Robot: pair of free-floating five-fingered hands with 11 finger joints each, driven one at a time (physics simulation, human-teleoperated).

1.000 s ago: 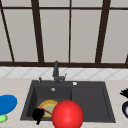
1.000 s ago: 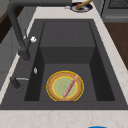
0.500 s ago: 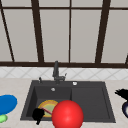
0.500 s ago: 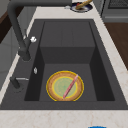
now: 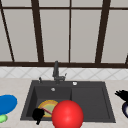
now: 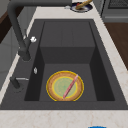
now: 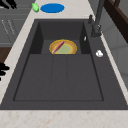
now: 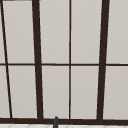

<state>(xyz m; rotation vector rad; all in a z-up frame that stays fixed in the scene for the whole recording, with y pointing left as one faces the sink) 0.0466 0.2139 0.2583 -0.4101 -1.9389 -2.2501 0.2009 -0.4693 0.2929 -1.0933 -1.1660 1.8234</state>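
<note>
At the near left corner of the dark sink (image 5: pixel 105 100), the left hand (image 5: pixel 38 114) hangs low in front of the counter, well away from a yellow-rimmed plate (image 5: pixel 47 107) that lies flat on the floor of the basin's deeper left bay. A pink stick (image 5: pixel 46 111) rests slantwise across the plate's green middle. In the front view the hand's dark shape only overlaps the plate's near edge, one finger pointing down; whether its fingers are spread or curled cannot be told. A large red ball (image 5: pixel 67 115) fills the foreground there and covers the plate's right part.

The left side view shows what the ball hides: the whole plate (image 6: pixel 65 85), round and level, with the stick (image 6: pixel 70 86) running from its upper right rim to its lower middle. The right side view shows the plate (image 7: pixel 63 47) at the far end of the basin, to the left of the tap (image 7: pixel 96 22).

The right hand (image 5: pixel 122 95) hovers over the counter at the sink's right, well apart from the plate, its fingers spread and straight, just above a dark bowl (image 5: pixel 125 109). From the left side that bowl (image 6: pixel 80 7) carries a wooden utensil.

A blue dish (image 5: pixel 7 103) and a small green thing (image 5: pixel 2 118) lie on the counter to the left. The upper view gives the window (image 8: pixel 70 62).
</note>
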